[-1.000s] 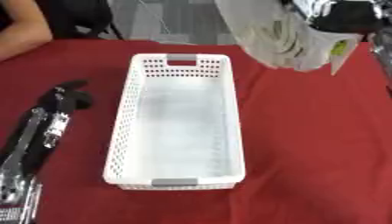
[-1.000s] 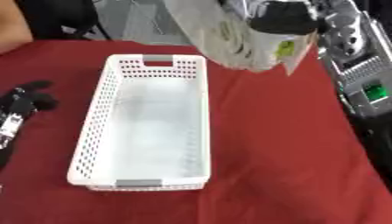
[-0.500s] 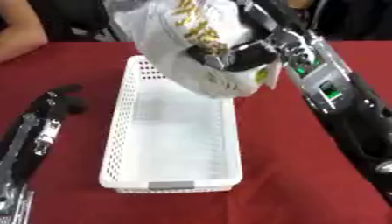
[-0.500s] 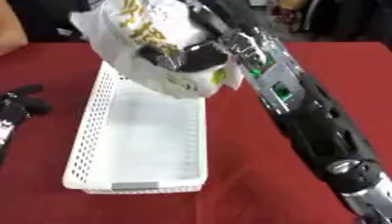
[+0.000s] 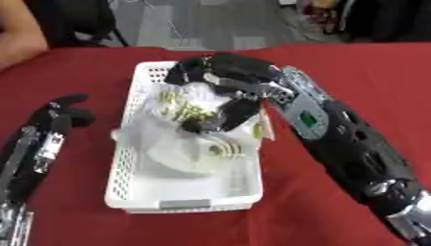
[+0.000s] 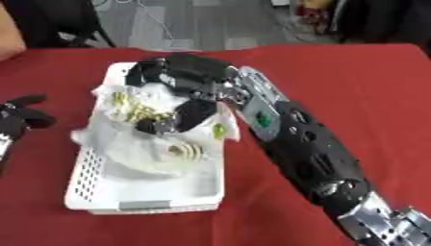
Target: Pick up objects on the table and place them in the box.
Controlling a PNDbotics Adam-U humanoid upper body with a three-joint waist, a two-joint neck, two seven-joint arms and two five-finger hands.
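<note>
Lowered into box [image 5: 134,202]: bag [image 5: 198,144] | right hand [image 5: 223,79] opening to release bag | left hand [image 5: 63,113] idle, fingers unclear

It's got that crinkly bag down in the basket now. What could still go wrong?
The right hand has its fingers opening on the white bag, so lifting away might drag it back out. The bag bulges over the white basket's left wall and may spill onto the red table.
</note>
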